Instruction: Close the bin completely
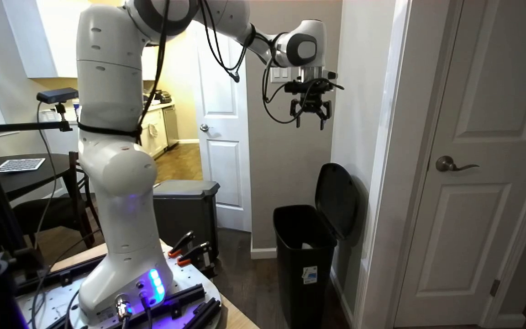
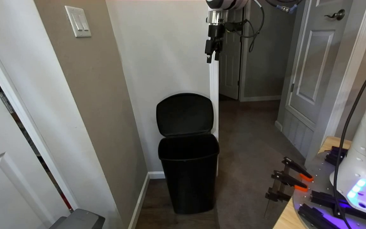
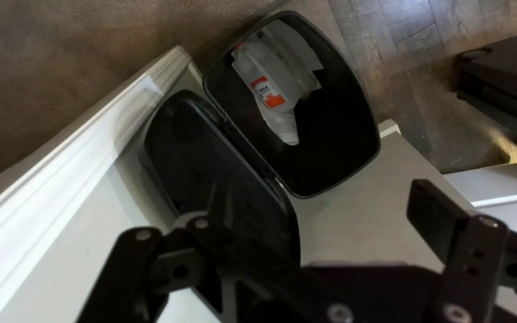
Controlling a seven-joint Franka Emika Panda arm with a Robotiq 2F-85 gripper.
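Well, above the bin [image 2: 189, 186] the hand [image 1: 310, 124] hangs spread and empty; the raised lid [image 2: 185, 114] looks light, stiff plastic, best hooked behind its top edge.

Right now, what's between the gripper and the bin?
Just air: in both exterior views, the gripper hangs higher than the bin and its open lid, with a bare gap between.

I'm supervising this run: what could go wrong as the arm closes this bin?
The lid leans back close to the wall, so the open pincer might scrape the wall reaching behind the lid. The bin is tall and slim, so a hard push could tip or shift it.
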